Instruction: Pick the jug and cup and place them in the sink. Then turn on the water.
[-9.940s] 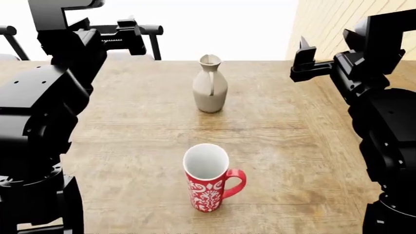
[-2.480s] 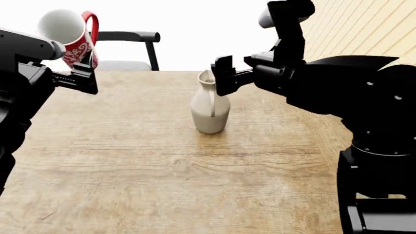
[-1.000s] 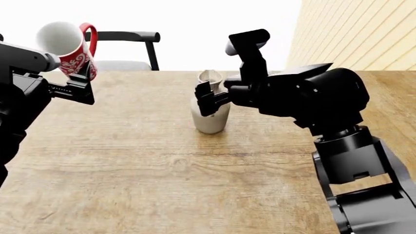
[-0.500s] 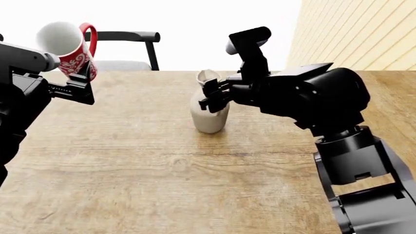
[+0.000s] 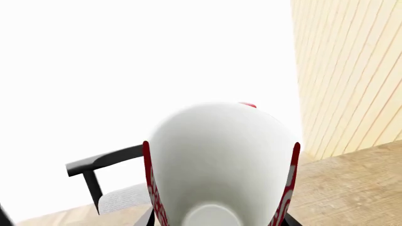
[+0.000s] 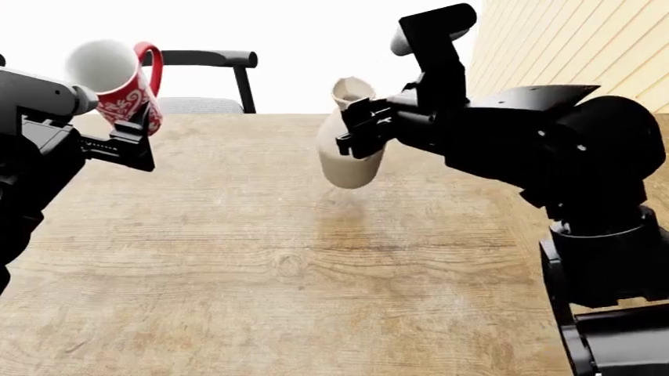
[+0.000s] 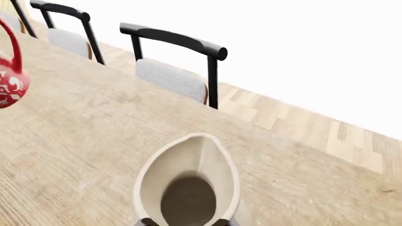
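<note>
Two vessels: one jug (image 6: 352, 139), one cup (image 6: 117, 81); both are off the table (image 6: 313, 266) and in the air.
Jug location: hanging between the right gripper (image 6: 358, 133) fingers, pinched at the neck and upper body, its bulbous base below the fingertips and slightly tilted, a faint shadow on the wood beneath it.
Right fingers: pressed onto the jug from both sides.
Cup location: held high by the left gripper (image 6: 134, 141), above and just beyond the fingertips, mouth tipped toward the left wrist camera, red handle on the far side.
Left fingers: closed on the cup's lower body, judging from both views; the exact contact is hidden.
Jug handling: likely rigid, fairly heavy ceramic, matte so not very slick, but breakable; the narrow neck is a sound place to clamp, the small handle a poorer one.
Cup handling: likely stiff, light, glazed and slippery; grip across the wall, not the loop.
Chairs: three dark-framed chairs (image 7: 179, 66) beyond the table.
Sink: none in view; the carry to it is still ahead.
</note>
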